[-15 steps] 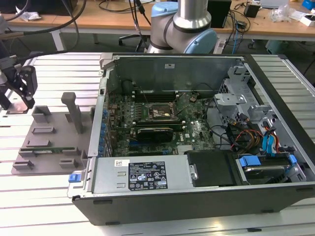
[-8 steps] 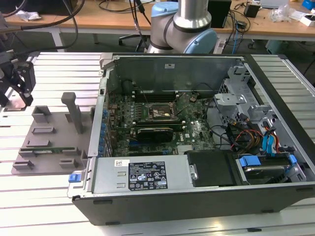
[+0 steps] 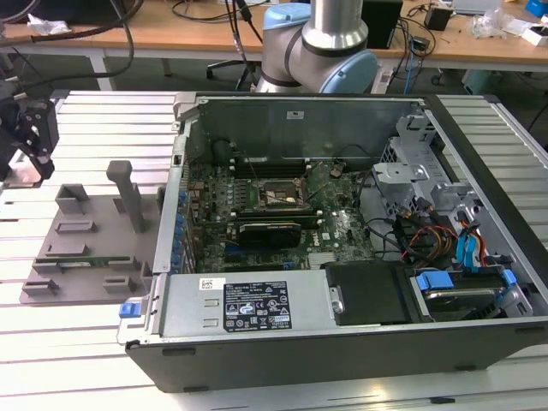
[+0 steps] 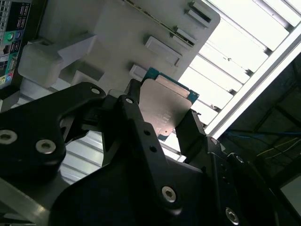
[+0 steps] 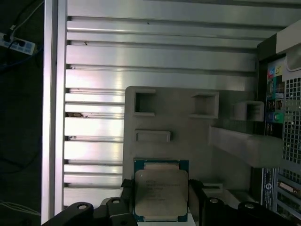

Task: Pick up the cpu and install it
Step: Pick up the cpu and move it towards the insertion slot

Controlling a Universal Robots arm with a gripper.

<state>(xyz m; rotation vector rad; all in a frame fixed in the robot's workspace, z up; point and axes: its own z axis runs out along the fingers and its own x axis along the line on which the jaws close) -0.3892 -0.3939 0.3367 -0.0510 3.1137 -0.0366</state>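
Plainly, the gripper (image 5: 161,194) is clamped on the cpu (image 5: 160,188). In both wrist views its two dark fingers (image 4: 134,113) press on opposite edges of the chip, with the silvery lid facing the cameras and a green rim showing past it. The chip hangs clear of the grey tray (image 5: 178,122), which lies beyond it on the slatted table (image 5: 141,56). In the exterior view the gripper sits at that view's left, well apart from the open case (image 3: 342,360) and the socket (image 3: 274,195) on its board. I judge the cpu light, stiff and flat, slick on the lid and fragile underneath. Edge contact, as here, suits it, with only a gentle squeeze.
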